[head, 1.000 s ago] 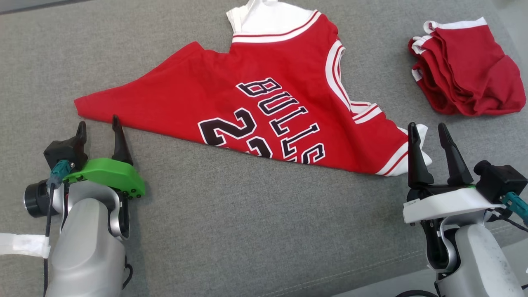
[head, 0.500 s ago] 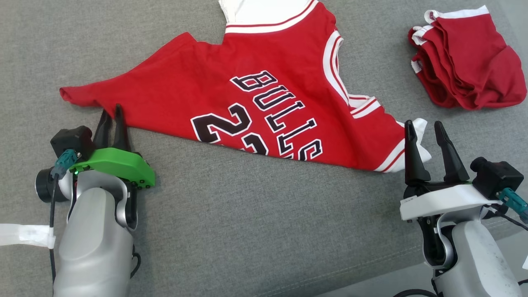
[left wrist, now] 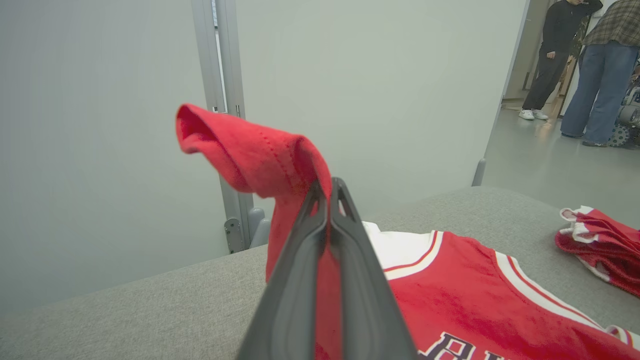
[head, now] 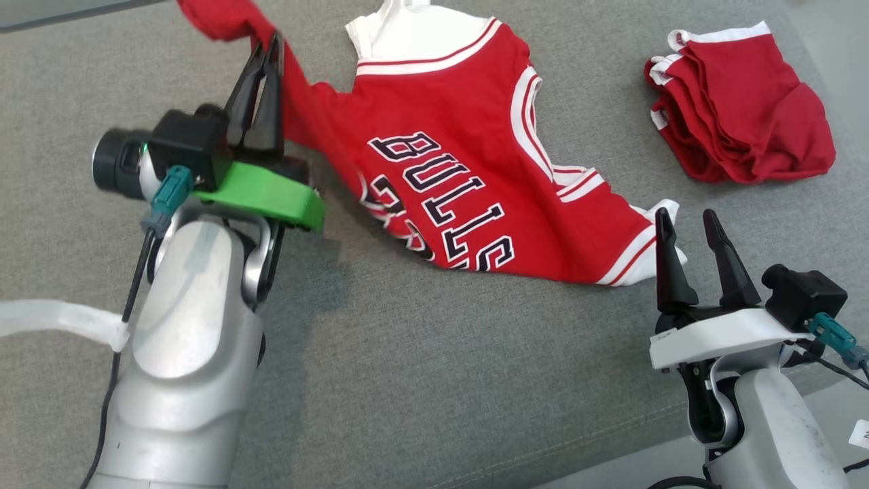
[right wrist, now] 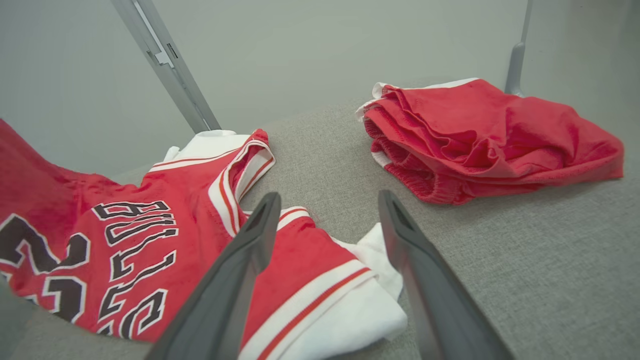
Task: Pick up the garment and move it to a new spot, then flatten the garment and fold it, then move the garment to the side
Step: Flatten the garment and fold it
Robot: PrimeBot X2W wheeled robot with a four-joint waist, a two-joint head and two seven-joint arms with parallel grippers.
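Note:
The garment is a red basketball jersey with white trim and black lettering, spread on the grey padded table. My left gripper is shut on the jersey's left hem corner and holds it up off the table. In the left wrist view that corner folds over the closed left gripper. My right gripper stands open at the jersey's near right corner, by the white-trimmed edge. In the right wrist view the right gripper has that white edge between and below its fingers, untouched.
A second red garment lies bunched at the table's far right, also seen as a red heap. A pale partition wall with a metal post stands behind the table. Two people stand in the doorway beyond.
My left gripper closed on the jersey's left hem corner and raised it up and toward the far side, dragging the left part of the jersey. The right gripper stayed open in place.

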